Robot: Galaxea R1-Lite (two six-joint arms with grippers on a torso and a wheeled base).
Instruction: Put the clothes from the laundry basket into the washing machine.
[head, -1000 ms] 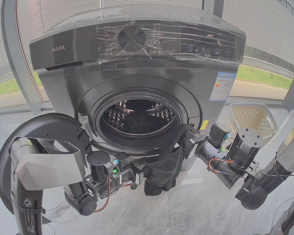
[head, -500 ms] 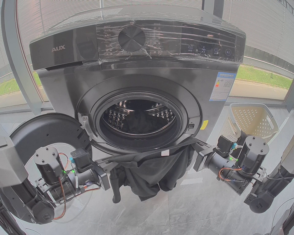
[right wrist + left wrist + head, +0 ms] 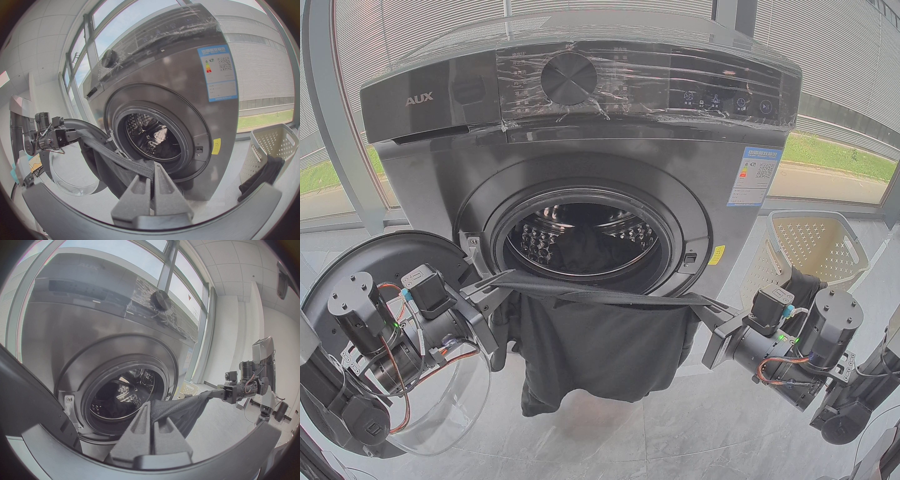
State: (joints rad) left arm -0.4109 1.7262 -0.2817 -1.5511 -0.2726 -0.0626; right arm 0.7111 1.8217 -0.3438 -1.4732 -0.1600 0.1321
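Observation:
A black garment point(image 3: 594, 344) hangs spread in front of the washing machine point(image 3: 581, 144), just below the open drum point(image 3: 581, 240). Its top edge is pulled taut between my two grippers. My left gripper point(image 3: 495, 284) is shut on the garment's left end, beside the door hinge. My right gripper point(image 3: 701, 304) is shut on the right end, low at the machine's right corner. The left wrist view shows the shut fingers point(image 3: 142, 424) pinching the cloth point(image 3: 182, 408); the right wrist view shows the same grip point(image 3: 153, 179) on the band point(image 3: 112, 156). Dark clothes lie inside the drum.
The round door point(image 3: 394, 262) stands swung open on the left, behind my left arm. A cream laundry basket point(image 3: 822, 240) stands on the floor to the machine's right, with another dark garment point(image 3: 800, 284) draped over its near rim. Grey tiled floor lies below.
My grippers have moved apart: the left one went left and up, the right one right and slightly down. The bunched garment is now stretched flat and lifted off the floor.

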